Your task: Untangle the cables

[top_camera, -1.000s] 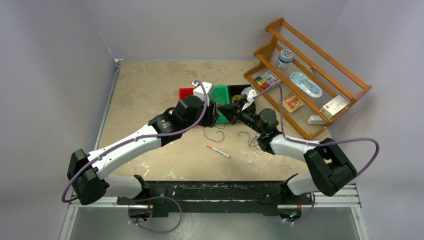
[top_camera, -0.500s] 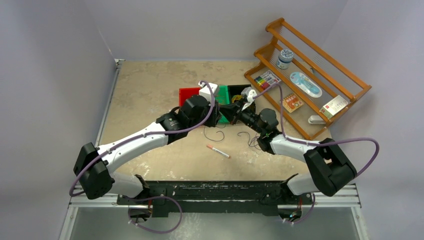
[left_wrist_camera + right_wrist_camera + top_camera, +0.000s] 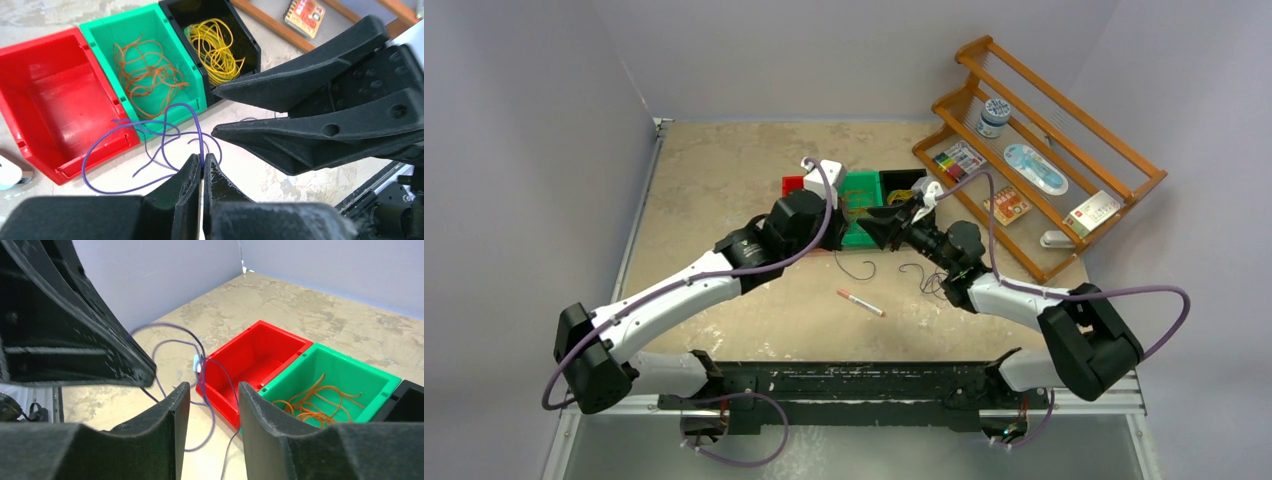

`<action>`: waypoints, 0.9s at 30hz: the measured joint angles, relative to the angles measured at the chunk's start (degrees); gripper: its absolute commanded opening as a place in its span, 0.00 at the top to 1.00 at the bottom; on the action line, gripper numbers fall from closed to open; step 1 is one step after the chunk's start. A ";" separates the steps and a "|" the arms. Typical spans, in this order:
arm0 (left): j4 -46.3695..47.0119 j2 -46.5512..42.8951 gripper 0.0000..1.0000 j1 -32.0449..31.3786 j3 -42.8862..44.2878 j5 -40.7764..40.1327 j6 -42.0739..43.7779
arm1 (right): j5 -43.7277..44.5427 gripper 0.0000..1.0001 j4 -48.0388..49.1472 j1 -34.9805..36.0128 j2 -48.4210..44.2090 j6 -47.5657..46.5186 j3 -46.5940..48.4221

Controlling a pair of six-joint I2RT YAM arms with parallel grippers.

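Left wrist: left gripper (image 3: 202, 159) clenched on purple cable (image 3: 199, 134) (right gripper (image 3: 214, 390) parted, just beside).

Your cables: purple strand (image 3: 200, 135), loose loops, pinched in left gripper (image 3: 202, 162); orange coil (image 3: 150, 75) in green bin (image 3: 120, 17); yellow coil (image 3: 216, 47) in black bin (image 3: 243, 30); dark loops (image 3: 856, 268) on table (image 3: 724, 180).

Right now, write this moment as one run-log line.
left jaws: shut on purple cable | right jaws: open, empty | red bin: empty
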 measured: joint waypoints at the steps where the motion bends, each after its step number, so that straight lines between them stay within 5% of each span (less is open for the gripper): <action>1: -0.46 -0.85 1.00 0.02 0.22 -0.44 0.04 | 0.00 0.51 0.09 0.00 -0.07 -0.04 0.00; 17: -2.62 -2.75 1.00 0.09 2.60 1.14 0.22 | -4.46 0.34 3.54 0.04 2.45 0.79 1.31; 27: -2.58 -0.22 1.00 0.11 3.85 10.14 1.07 | -6.16 0.31 8.15 0.02 8.68 3.26 4.63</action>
